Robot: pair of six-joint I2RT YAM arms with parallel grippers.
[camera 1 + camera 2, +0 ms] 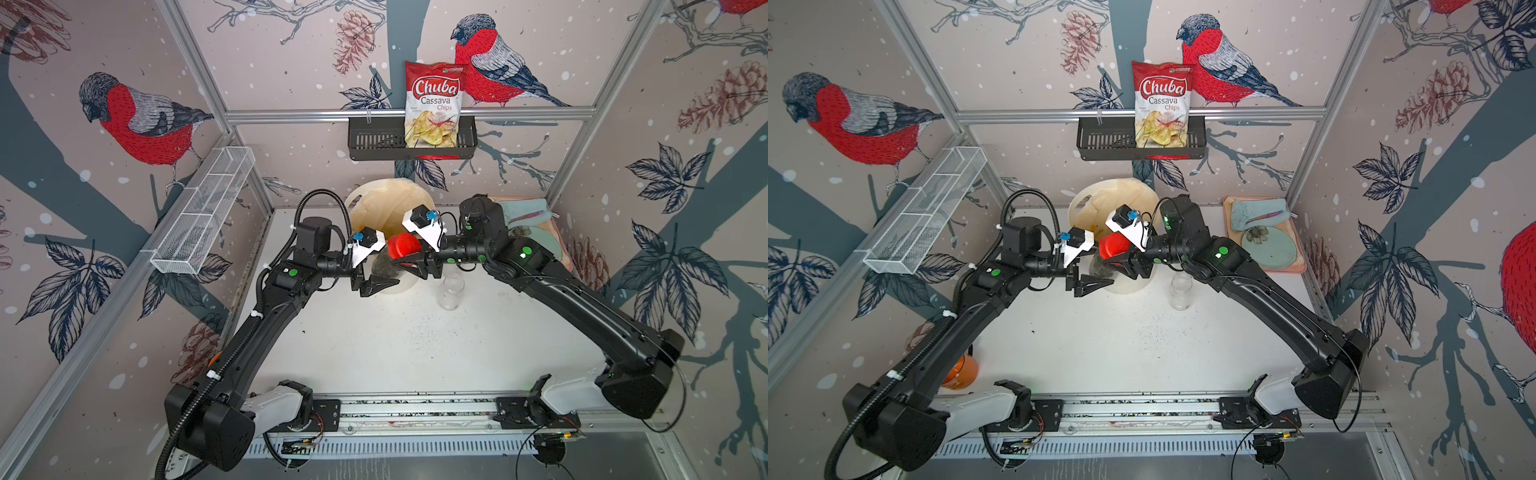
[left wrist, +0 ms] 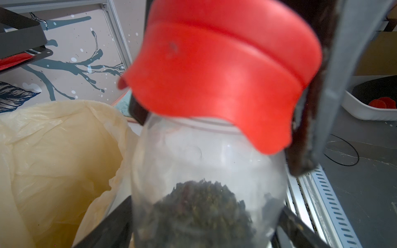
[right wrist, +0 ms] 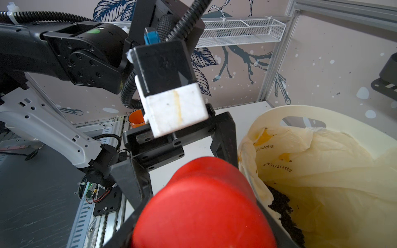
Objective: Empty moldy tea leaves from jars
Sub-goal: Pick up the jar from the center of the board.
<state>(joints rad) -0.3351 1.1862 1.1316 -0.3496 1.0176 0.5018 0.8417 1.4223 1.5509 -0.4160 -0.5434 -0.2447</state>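
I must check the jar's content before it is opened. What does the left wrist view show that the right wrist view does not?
Only the left wrist view shows the clear jar itself, with dark tea leaves heaped at its base. Only the right wrist view shows the left arm, dark crumbs lying inside the bag liner, and an orange cup. Both show the red lid and the yellowish liner.

**Surface finishes at the jar**

We see the jar (image 2: 206, 154) as clear, smooth and faintly glossy, and its red lid (image 2: 214, 70) as smooth matt plastic. The tea leaves (image 2: 204, 206) look dry and crumbly. We note a thin, crinkled film bin liner (image 2: 60, 154), a white wire-mesh basket (image 1: 203, 216) and a glossy chip bag (image 1: 434, 104).
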